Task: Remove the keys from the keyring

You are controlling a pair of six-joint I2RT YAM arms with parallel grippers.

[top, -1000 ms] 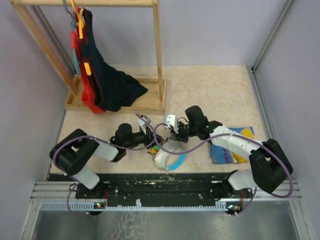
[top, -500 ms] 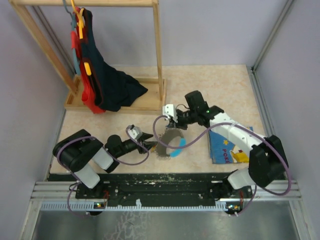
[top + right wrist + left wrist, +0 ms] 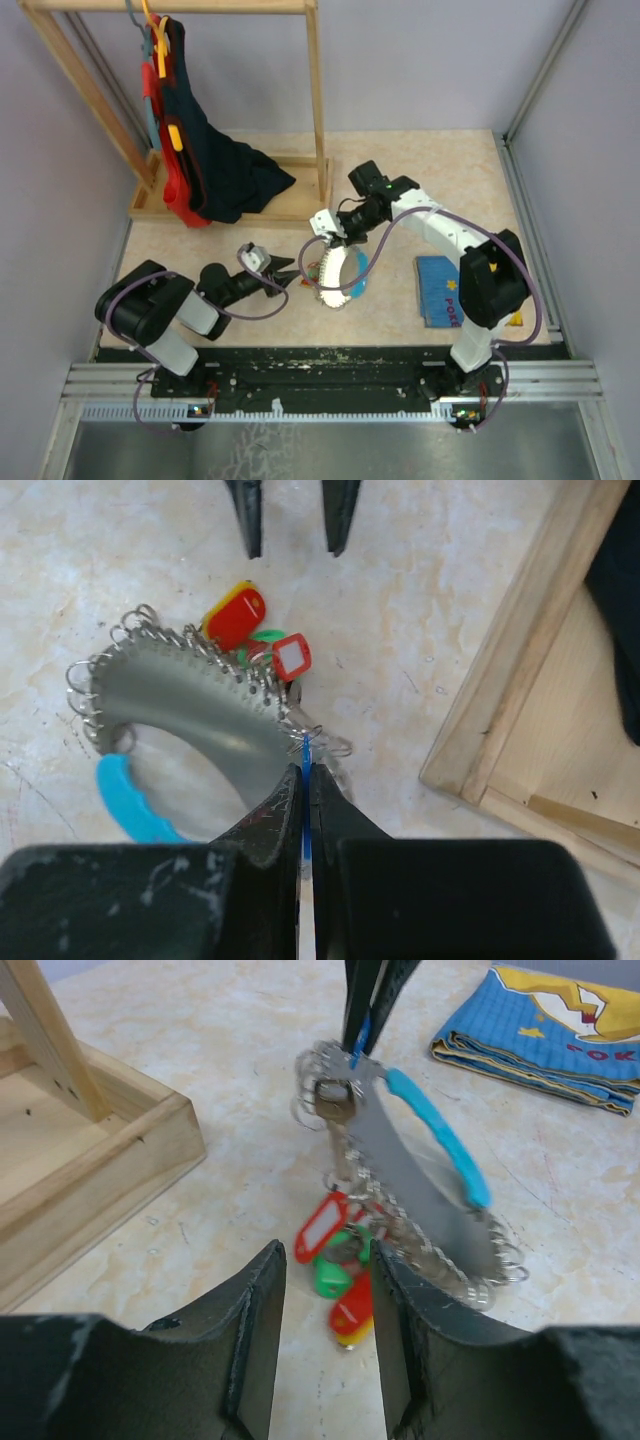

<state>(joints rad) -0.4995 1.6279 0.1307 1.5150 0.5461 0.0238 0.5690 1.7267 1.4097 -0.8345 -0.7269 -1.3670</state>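
Drawn back since a second ago, the left pincer (image 3: 327, 1260) waits open, aimed at the keys (image 3: 318, 1232) hanging above the desk (image 3: 200, 1060), while the right pincer (image 3: 304, 770), clamped on the keyring (image 3: 190, 705), holds its strap upright, seemingly to present them.

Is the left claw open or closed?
Open. The left gripper has its fingers apart; the keys show beyond the gap.

The pale marbled table (image 3: 440, 170) under my arms bore a wooden rack (image 3: 300, 210) at its far left and a blue folded cloth (image 3: 440, 290) at the right. Between them, the keys (image 3: 240, 620) hung with their coloured heads above its surface.
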